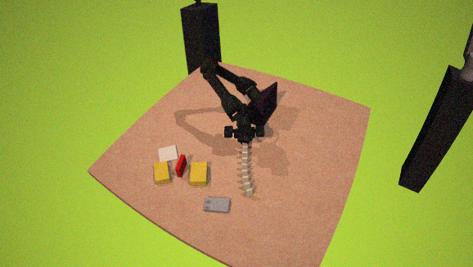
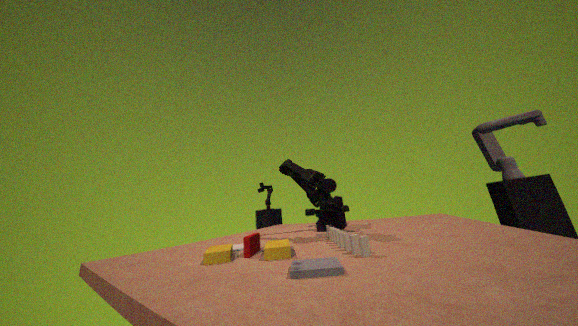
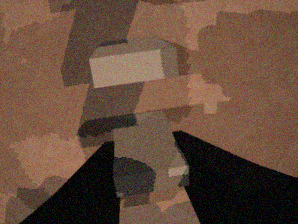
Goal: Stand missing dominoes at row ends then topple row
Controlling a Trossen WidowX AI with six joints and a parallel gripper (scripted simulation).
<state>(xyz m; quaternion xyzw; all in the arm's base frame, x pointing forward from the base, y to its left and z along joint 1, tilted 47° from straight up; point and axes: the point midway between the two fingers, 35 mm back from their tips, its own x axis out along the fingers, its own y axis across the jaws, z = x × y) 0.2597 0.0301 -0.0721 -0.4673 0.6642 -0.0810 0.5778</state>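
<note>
A row of several pale dominoes (image 1: 245, 172) (image 2: 356, 245) stands upright on the table, slightly curved at its near end. My gripper (image 1: 245, 141) (image 3: 144, 145) is shut on a pale grey domino (image 3: 147, 160) at the row's far end, beside the arm's base. In the wrist view the nearest standing domino (image 3: 127, 69) is upright just ahead of the held one, with a gap between them. The held domino looks upright and low over the table; whether it touches the table cannot be told. In the top and exterior views the fingertips and held domino are mostly hidden by the arm.
Left of the row, a thin red block (image 1: 181, 165) (image 2: 252, 245) stands between two yellow blocks (image 1: 162, 173) (image 1: 199, 173) (image 2: 218, 254) (image 2: 278, 249). A white tile (image 1: 168, 153) lies behind them. A grey slab (image 1: 217, 205) (image 2: 316, 268) lies left of the row's near end.
</note>
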